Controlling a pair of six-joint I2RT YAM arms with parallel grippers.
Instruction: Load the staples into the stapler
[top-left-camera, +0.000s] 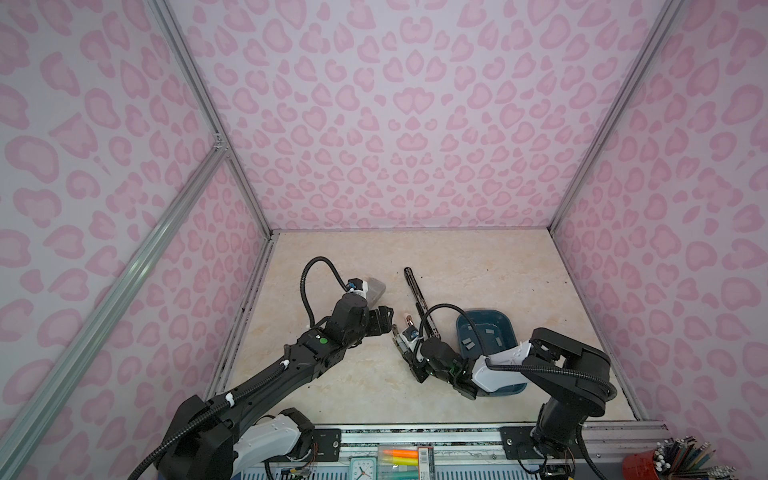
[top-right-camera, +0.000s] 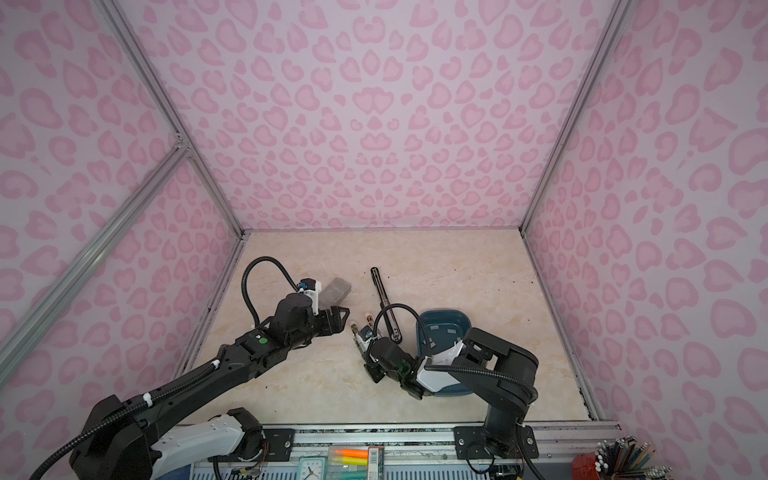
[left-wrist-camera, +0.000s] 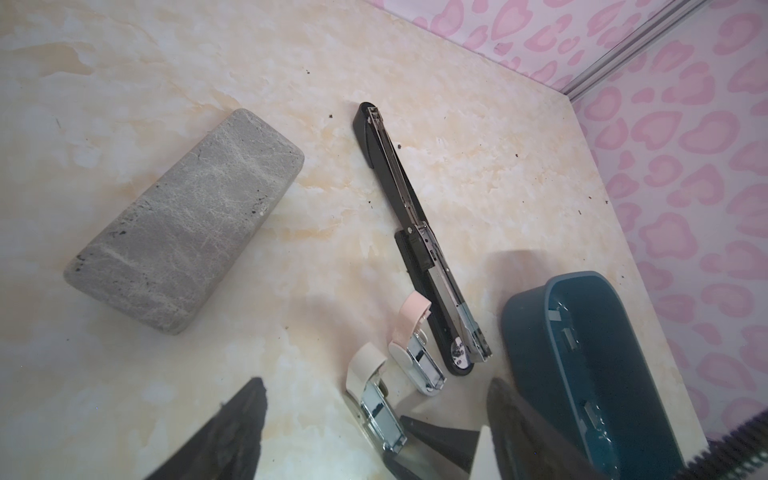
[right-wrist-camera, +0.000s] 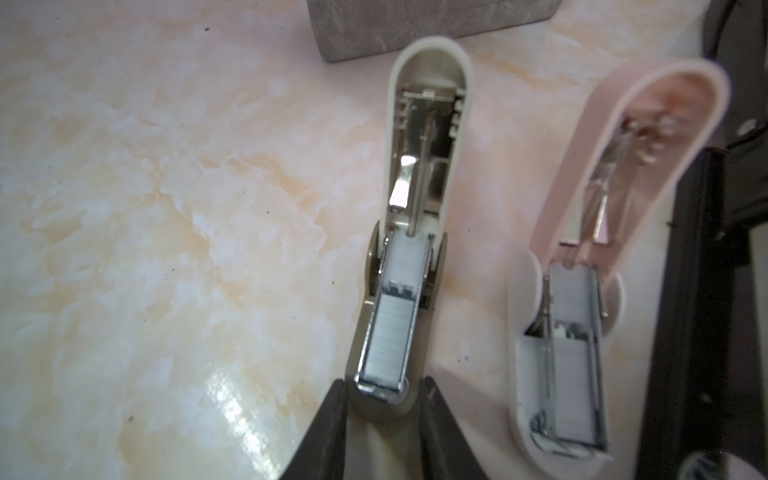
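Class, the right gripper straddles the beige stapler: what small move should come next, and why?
Probably close the right gripper on the beige stapler: the jaws flank its nose closely, staples already lie in its channel, and the lid stands open, so a firm hold would steady it for shutting.

No word, brand or number is legible in any view. In both top views a small clock (top-left-camera: 362, 470) sits at the bottom edge of the frame, its dial marks too small to make out. Just right of it, a box (top-left-camera: 424, 459) carries a striped, barcode-like label whose print is unreadable. In the left wrist view, a round metal plate near the lower middle, on the base of the black stapler (left-wrist-camera: 415, 232), shows only blurred dark marks.
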